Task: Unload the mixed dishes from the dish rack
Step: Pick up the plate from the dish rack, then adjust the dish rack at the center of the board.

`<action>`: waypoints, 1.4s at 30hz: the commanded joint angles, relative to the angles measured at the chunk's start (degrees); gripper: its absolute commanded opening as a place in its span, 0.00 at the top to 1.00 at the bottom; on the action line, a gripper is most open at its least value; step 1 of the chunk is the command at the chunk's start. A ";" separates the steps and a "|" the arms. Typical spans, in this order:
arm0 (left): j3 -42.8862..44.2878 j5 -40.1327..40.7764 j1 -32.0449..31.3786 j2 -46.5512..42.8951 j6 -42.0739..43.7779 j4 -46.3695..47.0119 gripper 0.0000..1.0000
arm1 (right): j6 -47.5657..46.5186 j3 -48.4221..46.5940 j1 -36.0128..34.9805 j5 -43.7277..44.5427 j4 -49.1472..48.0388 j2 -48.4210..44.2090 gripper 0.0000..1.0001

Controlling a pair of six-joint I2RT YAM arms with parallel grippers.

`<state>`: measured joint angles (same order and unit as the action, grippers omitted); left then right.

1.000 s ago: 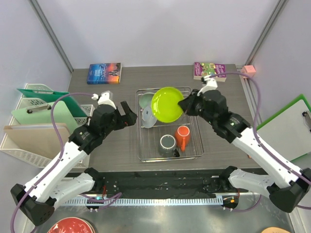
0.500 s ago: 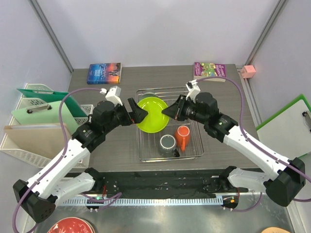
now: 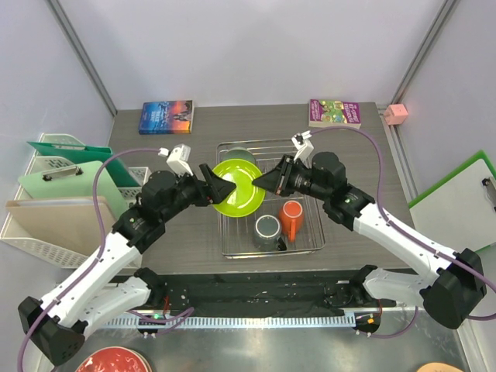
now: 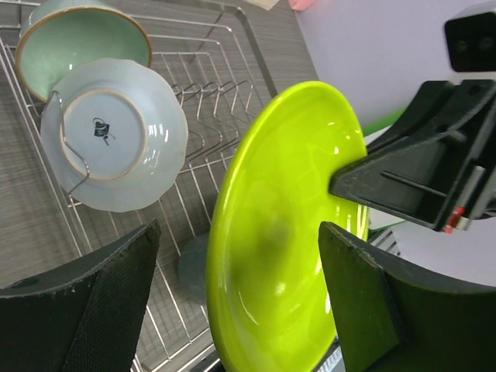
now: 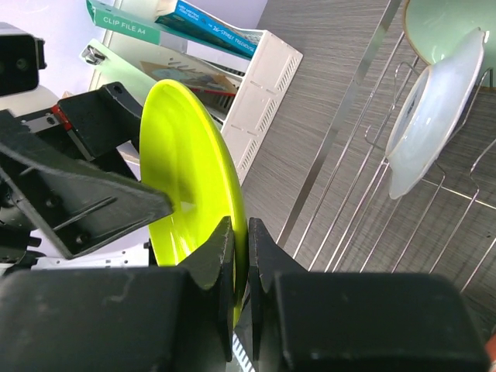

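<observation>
The rack [image 3: 234,243] holds a bowl [image 4: 76,40], grey plate [image 4: 116,138], orange mug [image 3: 291,218] and grey mug [image 3: 267,228]. Right fingers [image 5: 211,260] clamp the green plate's [image 3: 241,187] rim; left fingers [image 4: 108,298] gape wide around it.

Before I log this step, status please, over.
Right tool shut on lime-green plate rim. Left tool open, jaws astride plate. Plate tilted above dish rack; nothing blocking.

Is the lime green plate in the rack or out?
Out: the right hand pinches the small lime-green plate on edge above the silver wire dish rack.
</observation>
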<state>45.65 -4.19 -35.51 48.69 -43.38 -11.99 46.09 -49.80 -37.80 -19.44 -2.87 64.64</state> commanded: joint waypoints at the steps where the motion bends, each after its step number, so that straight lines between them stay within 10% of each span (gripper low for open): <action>1: -0.56 -1.44 0.17 -3.94 -0.83 4.52 0.16 | 0.76 0.05 -0.08 -1.12 -4.95 -2.41 0.99; 5: -0.82 -2.14 0.35 -5.35 -0.75 4.34 0.24 | 0.50 0.23 0.01 -1.04 -4.42 -2.86 0.99; 9: -1.26 -3.72 0.53 -5.44 -0.75 4.08 0.65 | 0.41 0.85 0.01 -0.86 -4.25 -2.94 0.99; 17: -1.62 -5.66 0.61 -4.48 -1.10 4.34 0.74 | 0.50 0.85 0.09 -1.91 -4.07 -2.68 0.99; 19: -0.83 -5.05 0.53 -3.95 -0.92 2.95 1.00 | -0.20 0.58 0.01 -1.83 -3.11 -2.59 0.99; 21: 0.40 -3.20 0.53 -2.81 -0.13 0.23 1.00 | -2.30 -0.55 -0.08 0.18 0.30 -2.50 0.93; 24: 1.37 -1.71 0.53 -2.11 1.27 -1.72 1.00 | -5.12 -2.75 0.01 3.52 7.14 -2.50 0.45; 30: 5.76 3.73 0.79 -0.17 3.82 -8.83 1.00 | -10.13 -6.53 0.01 15.20 17.80 -3.56 0.03; 42: 19.55 23.84 10.63 -1.23 6.37 -25.42 1.00 | -14.97 -6.54 -0.08 44.37 28.09 -13.66 0.00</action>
<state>58.72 6.87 -26.33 46.98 -38.61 -30.33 33.54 -56.45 -37.74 12.84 23.31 54.50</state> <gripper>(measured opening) 0.046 0.996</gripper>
